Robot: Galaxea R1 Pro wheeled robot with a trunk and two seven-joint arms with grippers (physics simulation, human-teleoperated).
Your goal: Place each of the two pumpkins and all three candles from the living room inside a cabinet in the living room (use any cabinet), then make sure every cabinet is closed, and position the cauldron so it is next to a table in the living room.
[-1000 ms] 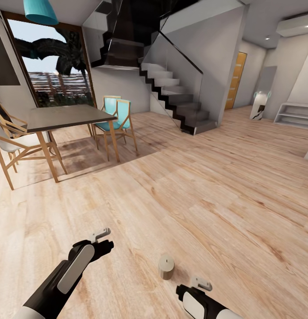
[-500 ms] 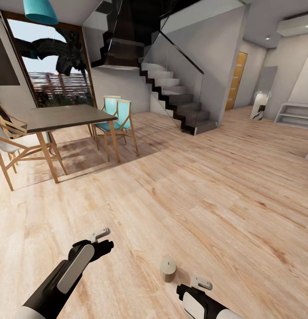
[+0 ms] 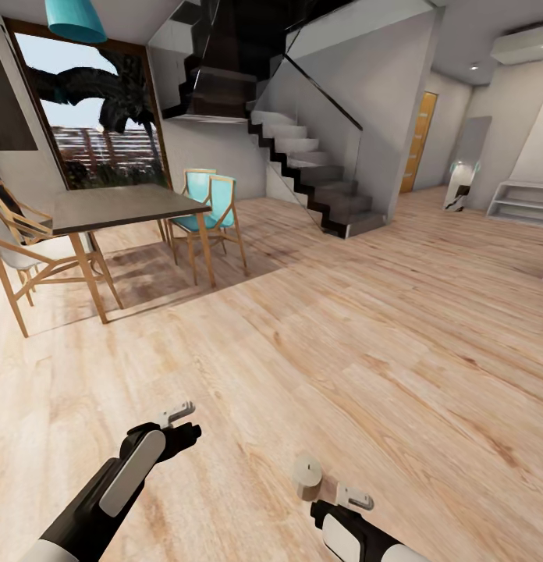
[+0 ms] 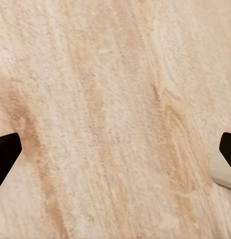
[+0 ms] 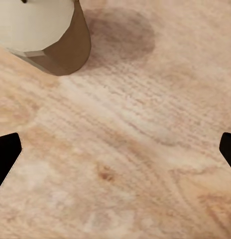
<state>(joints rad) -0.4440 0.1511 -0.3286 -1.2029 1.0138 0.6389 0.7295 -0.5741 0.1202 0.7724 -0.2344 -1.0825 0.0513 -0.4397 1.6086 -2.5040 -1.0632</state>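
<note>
Head view: one candle (image 3: 308, 477), a squat greyish-tan cylinder, stood upright on the wooden floor (image 3: 365, 343), just ahead of the right jaws (image 3: 354, 497) and slightly toward the left arm's side, apart from them. The left jaws (image 3: 181, 419) hung over bare floor, well apart from the candle. Far beyond the left jaws stood a dark-topped table (image 3: 119, 205) with slim wooden legs, ringed by wooden chairs, two of them with teal seats (image 3: 207, 204). A staircase (image 3: 314, 176) rose far ahead of both jaws.

Right wrist view: the two dark fingertips (image 5: 7, 157) sat at opposite edges of the frame, so the right jaws were spread wide and held nothing. The candle (image 5: 48, 32) lay beyond them, off the line between the tips, standing upright beside its shadow on the floor.

Left wrist view: the fingertips (image 4: 6, 157) likewise stood far apart, the left jaws wide open and empty above plain floorboards (image 4: 115, 114).
</note>
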